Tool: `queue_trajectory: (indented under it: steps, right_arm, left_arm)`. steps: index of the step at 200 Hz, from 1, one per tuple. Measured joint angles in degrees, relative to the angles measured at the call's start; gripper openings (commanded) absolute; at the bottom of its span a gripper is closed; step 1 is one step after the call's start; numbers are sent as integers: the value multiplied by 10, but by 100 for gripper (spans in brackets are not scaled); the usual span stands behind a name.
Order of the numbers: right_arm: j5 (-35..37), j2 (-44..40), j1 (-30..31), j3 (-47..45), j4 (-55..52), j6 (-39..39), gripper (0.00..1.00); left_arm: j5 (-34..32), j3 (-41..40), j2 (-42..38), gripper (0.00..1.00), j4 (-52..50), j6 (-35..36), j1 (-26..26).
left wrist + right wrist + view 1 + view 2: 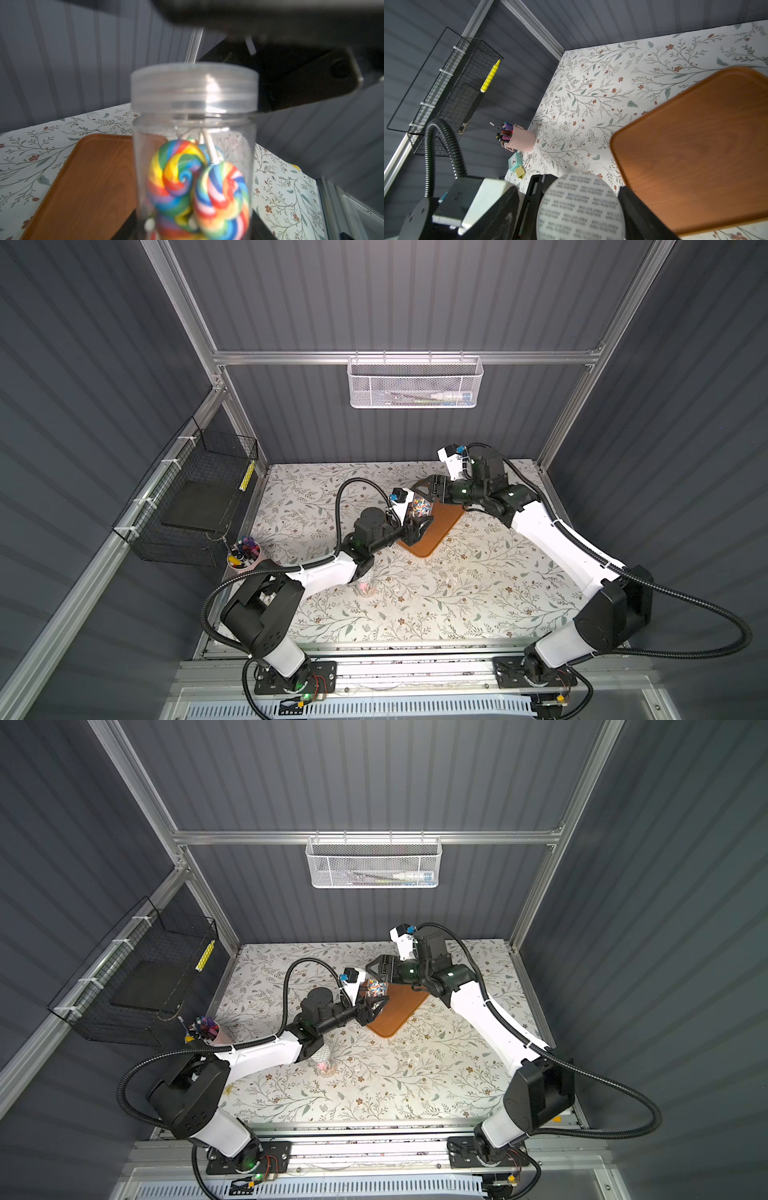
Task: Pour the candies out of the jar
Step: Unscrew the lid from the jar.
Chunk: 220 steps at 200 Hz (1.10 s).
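A clear plastic jar [193, 124] with a clear screw lid [194, 87] is full of swirled rainbow lollipop candies [197, 187]. My left gripper [419, 526] is shut on the jar's lower body and holds it upright above the brown wooden tray [440, 531]. Both top views show the jar [376, 988] over the tray's far end. My right gripper [424, 487] hovers at the jar's top, open. In the right wrist view its fingers [639, 214] stand wide on either side of the round lid [581, 203]. The lid is on the jar.
A second small clear jar [368, 587] stands on the floral table under my left forearm. A pink cup of marker pens [244, 556] sits at the left edge by a black wire basket [187, 506]. A white mesh basket [415, 383] hangs on the back wall.
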Motion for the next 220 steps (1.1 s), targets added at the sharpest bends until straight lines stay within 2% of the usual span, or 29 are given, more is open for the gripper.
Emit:
queue_trajectory:
  steps: [33, 68, 115, 127, 155, 177, 197, 220]
  right_arm:
    - [60, 6, 21, 8, -15, 0, 71]
    - [106, 23, 33, 26, -30, -3, 55]
    - [106, 29, 35, 35, -43, -21, 44]
    - [69, 27, 24, 27, -31, -34, 44]
    - [-94, 11, -23, -23, 46, -65, 42]
    - [-196, 11, -48, -14, 54, -110, 39]
    - [-259, 11, -57, 8, 47, -153, 41]
    - [-295, 9, -57, 22, 41, -189, 46]
  left_arm:
    - [-15, 0, 0, 0, -7, 3, -3]
    - [-28, 0, 0, 0, -14, 8, -3]
    - [-27, 0, 0, 0, -19, 8, -4]
    - [-6, 0, 0, 0, -14, 9, 1]
    - [97, 4, 0, 0, -1, -5, 24]
    - [166, 16, 3, 0, 23, -39, 33]
    - [213, 22, 3, 0, 64, -69, 37]
    - [243, 26, 3, 0, 89, -88, 37]
